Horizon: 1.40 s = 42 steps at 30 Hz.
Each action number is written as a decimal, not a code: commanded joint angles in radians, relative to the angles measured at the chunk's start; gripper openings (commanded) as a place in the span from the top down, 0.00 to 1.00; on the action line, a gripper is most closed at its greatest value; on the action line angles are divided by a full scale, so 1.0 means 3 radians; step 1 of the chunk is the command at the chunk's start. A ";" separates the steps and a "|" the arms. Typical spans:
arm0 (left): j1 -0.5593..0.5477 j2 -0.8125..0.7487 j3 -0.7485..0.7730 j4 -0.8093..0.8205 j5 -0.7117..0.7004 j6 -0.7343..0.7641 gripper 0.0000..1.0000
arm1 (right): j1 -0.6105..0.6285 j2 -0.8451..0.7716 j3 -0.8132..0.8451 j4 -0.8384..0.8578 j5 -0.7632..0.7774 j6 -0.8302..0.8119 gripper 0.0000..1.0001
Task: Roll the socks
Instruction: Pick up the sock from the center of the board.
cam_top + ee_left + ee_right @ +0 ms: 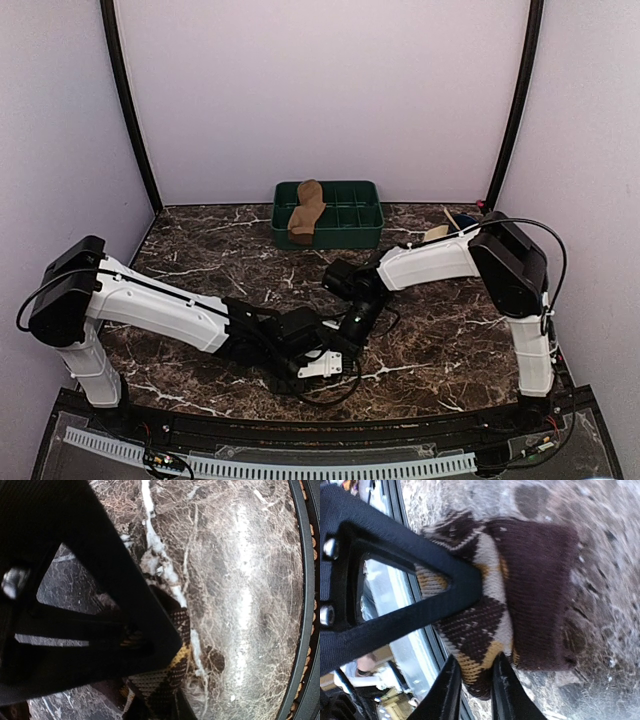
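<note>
The overhead view is evenly, softly lit; the left wrist view has a pale glare streak down the marble tabletop (245, 595) and a black, unfocused finger (110, 570); the right wrist view shows the argyle sock (535, 580) crisp, marble behind smeared.

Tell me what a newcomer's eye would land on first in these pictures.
First, the left arm and right arm meet low over the middle of the dark marble table. In the right wrist view the brown and tan argyle sock takes up the middle of the frame, lying on the marble between the fingers of the right gripper. At the far edge, a tan sock drapes over the left part of the green tray.
</note>
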 commanded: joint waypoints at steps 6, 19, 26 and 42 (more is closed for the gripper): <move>0.0037 0.0275 0.0126 -0.0279 0.0608 -0.0040 1.00 | -0.0177 -0.0234 -0.0447 0.0624 -0.0185 0.0289 0.77; 0.0382 0.0385 0.0337 -0.0645 0.1501 -0.0151 1.00 | -0.0333 -0.0768 -0.1296 0.1732 -0.0203 0.0897 0.73; 0.0470 0.0497 0.0396 -0.0726 0.1747 -0.0195 1.00 | -0.0357 -0.1051 -0.1591 0.2158 0.0088 0.1141 0.71; 0.0666 0.0347 0.0297 -0.0596 0.1880 -0.0343 1.00 | -0.0371 -0.1436 -0.1709 0.2184 0.1074 0.1238 0.64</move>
